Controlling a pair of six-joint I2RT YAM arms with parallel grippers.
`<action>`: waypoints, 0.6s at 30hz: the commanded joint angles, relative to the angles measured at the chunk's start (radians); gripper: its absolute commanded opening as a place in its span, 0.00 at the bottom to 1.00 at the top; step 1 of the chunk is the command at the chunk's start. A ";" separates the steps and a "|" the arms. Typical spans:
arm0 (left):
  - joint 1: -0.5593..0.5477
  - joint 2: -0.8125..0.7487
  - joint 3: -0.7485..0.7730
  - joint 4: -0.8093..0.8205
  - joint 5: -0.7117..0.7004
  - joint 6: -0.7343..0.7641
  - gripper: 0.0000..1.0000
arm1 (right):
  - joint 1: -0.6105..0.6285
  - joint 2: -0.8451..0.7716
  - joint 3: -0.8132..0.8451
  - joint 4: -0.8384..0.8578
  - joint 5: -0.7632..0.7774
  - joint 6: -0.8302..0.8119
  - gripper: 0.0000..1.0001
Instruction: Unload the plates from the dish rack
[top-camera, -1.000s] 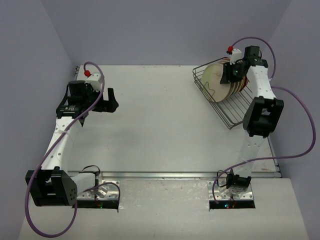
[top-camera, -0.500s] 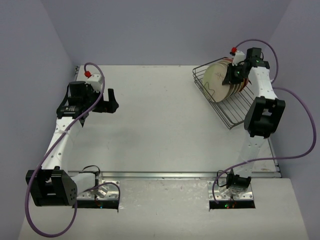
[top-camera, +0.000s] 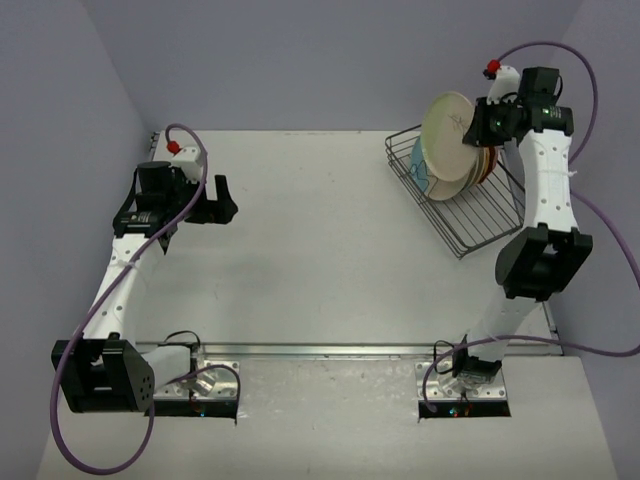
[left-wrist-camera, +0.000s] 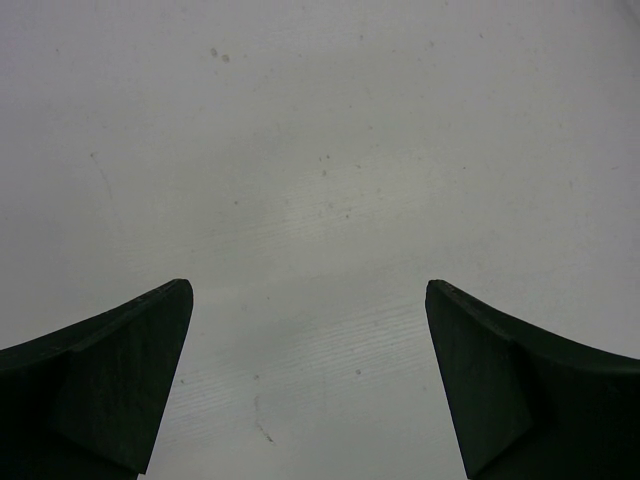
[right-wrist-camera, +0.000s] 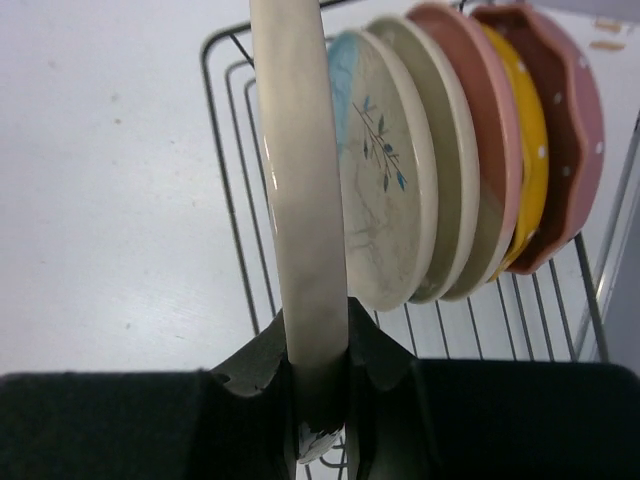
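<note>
at the left, the left gripper (top-camera: 222, 197) hangs over the table (top-camera: 320, 260), fingers wide apart. at the right, the right gripper (right-wrist-camera: 315, 352) is clamped on the rim of a cream plate (right-wrist-camera: 298, 190). the plate sits edge-on between its fingers, above the dish rack (top-camera: 472, 226), where the other plates (right-wrist-camera: 470, 170) stand upright.

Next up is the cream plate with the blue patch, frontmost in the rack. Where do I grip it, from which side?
Probably its upper rim, from above. The blue-patch plate stands on edge in the dish rack, its back close to the next plate, so the top edge is the part clear on both faces.
</note>
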 joint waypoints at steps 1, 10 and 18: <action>-0.006 -0.040 0.032 0.073 0.034 -0.024 1.00 | 0.014 -0.226 0.008 0.193 -0.105 0.041 0.00; -0.013 -0.069 0.012 0.265 0.635 -0.239 0.99 | 0.061 -0.312 -0.243 0.319 -0.763 0.343 0.00; -0.168 -0.013 -0.010 0.325 0.635 -0.313 0.94 | 0.347 -0.393 -0.519 0.408 -0.846 0.342 0.00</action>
